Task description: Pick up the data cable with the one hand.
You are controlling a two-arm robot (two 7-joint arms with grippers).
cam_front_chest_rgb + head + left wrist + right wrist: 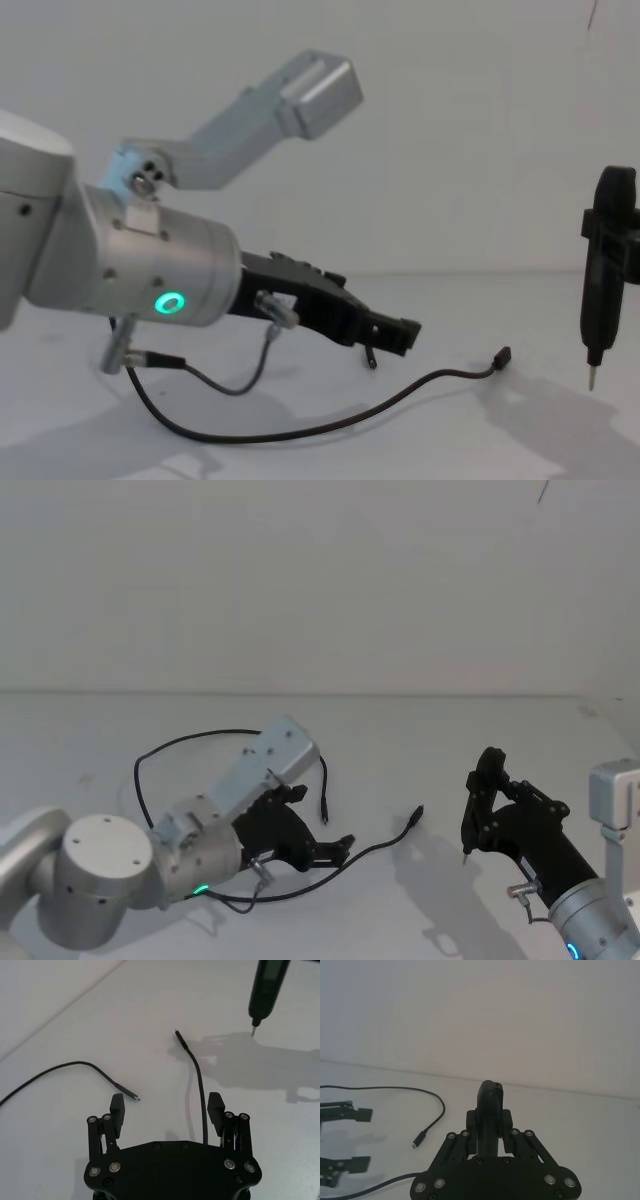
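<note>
Approach step in hand, grasp not yet made, judging by the layout. At the lower middle of the head view: the left pincer (322, 818), spread wide, empty, touching nothing visible, poised just over the data cable (200, 1080). Next, likely: dropping a little, centring on the strand running between the fingers (216, 1105), then pinching shut without nudging the slack cord aside. At lower right, well apart: the right pincer (492, 805), clamped on a pen-like tool (605, 280), idle. Farther back, looping toward the left middle across the white counter (420, 740): rest of the cable.
</note>
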